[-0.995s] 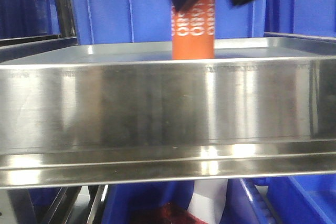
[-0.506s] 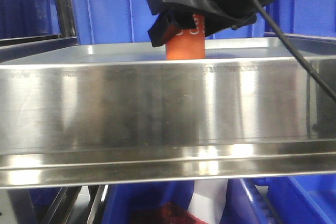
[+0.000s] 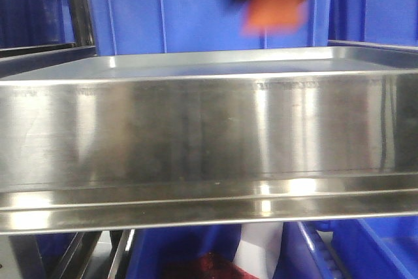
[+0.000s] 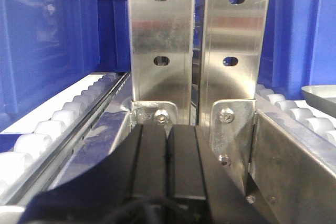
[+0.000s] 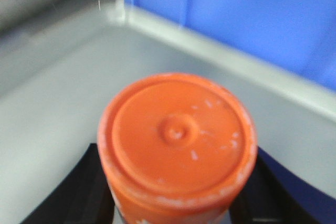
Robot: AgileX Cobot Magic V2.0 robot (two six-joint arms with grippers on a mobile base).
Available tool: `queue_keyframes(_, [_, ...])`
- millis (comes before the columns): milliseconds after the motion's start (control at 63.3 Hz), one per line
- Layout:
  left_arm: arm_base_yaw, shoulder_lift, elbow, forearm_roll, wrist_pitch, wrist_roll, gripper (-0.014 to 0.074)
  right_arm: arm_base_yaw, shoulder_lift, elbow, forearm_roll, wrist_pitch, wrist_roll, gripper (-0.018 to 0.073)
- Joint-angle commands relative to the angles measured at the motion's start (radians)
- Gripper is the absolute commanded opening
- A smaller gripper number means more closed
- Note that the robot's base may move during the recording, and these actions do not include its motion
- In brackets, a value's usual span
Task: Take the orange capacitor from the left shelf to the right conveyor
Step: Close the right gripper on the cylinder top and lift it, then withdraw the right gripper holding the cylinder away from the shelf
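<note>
steel left shelf, blue crates behind; right pincer holds orange capacitor.

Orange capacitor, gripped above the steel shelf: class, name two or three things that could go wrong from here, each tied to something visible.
1. The orange capacitor shows jaws on only two sides; it might slip and drop onto the left shelf.
2. It is motion-blurred in the front view, so a quick swing could loosen the hold.
3. The blue wall rises just behind the shelf's rim; a wide sweep may clip it.
</note>
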Motion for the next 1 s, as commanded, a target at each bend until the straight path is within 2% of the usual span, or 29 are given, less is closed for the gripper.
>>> queue_keyframes(0, [-0.008, 0.010, -0.008, -0.005, -0.085, 0.000, -0.0105, 0.002, -0.156, 0.022, -0.018, -0.039, 0.000, 0.0055])
queue_keyframes(142, [-0.008, 0.010, -0.008, -0.005, -0.085, 0.000, -0.0105, 0.002, -0.370, 0.115, -0.018, -0.009, 0.000, 0.0055])
queue_keyframes(395, [-0.008, 0.010, -0.008, -0.005, -0.085, 0.000, -0.0105, 0.001, -0.715, 0.241, -0.017, 0.151, 0.000, 0.0055])
queue_keyframes(616, [-0.008, 0.010, -0.008, -0.005, -0.085, 0.000, -0.0105, 0.001, -0.973, 0.316, -0.017, 0.157, 0.000, 0.0055])
queue_keyframes(774, [-0.008, 0.010, -0.008, -0.005, -0.085, 0.000, -0.0105, 0.001, -1.092, 0.379, -0.017, 0.160, 0.000, 0.0055])
queue_keyframes(980, [-0.008, 0.010, -0.008, -0.005, -0.085, 0.000, -0.0105, 0.003, -1.078, 0.398, 0.001, 0.162, 0.000, 0.0055])
